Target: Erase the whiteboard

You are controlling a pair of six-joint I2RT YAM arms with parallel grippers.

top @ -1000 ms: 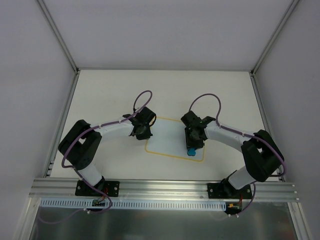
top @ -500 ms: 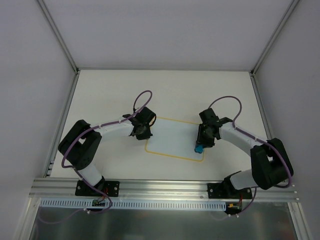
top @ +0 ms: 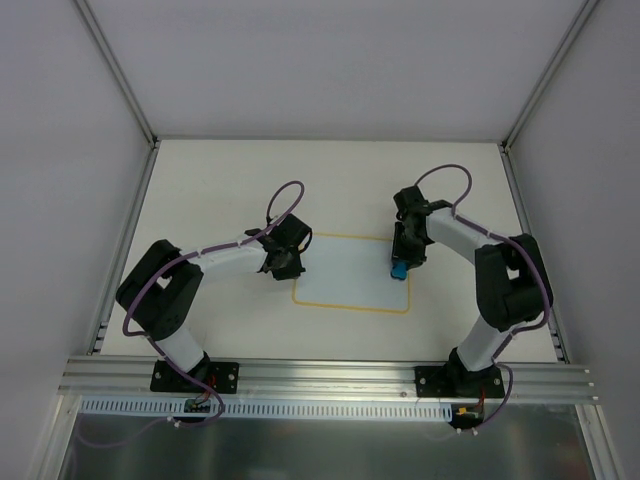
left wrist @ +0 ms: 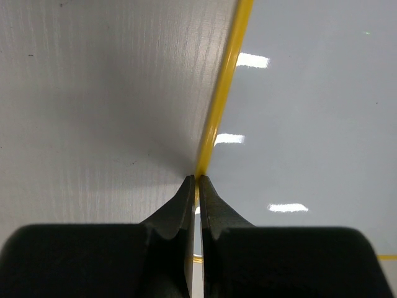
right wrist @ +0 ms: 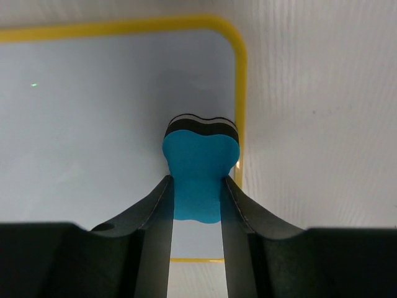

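The whiteboard (top: 345, 275) lies flat on the table, white with a thin yellow border and no marks showing. My left gripper (top: 285, 262) is shut and presses on the board's left edge; in the left wrist view the gripper (left wrist: 198, 181) sits with its closed tips right on the yellow border (left wrist: 218, 118). My right gripper (top: 400, 262) is shut on a small blue eraser (top: 398, 270) at the board's right side. In the right wrist view the gripper (right wrist: 197, 181) clamps the blue eraser (right wrist: 200, 167), whose dark felt face rests on the whiteboard (right wrist: 93, 118) beside its right border.
The white table (top: 220, 185) is bounded by grey walls on the left, back and right. An aluminium rail (top: 330, 372) with both arm bases runs along the near edge.
My right gripper has swept the blue eraser from the board's near middle to the right and then away toward the far right corner. The board's right end has swung slightly. The left arm stayed put.
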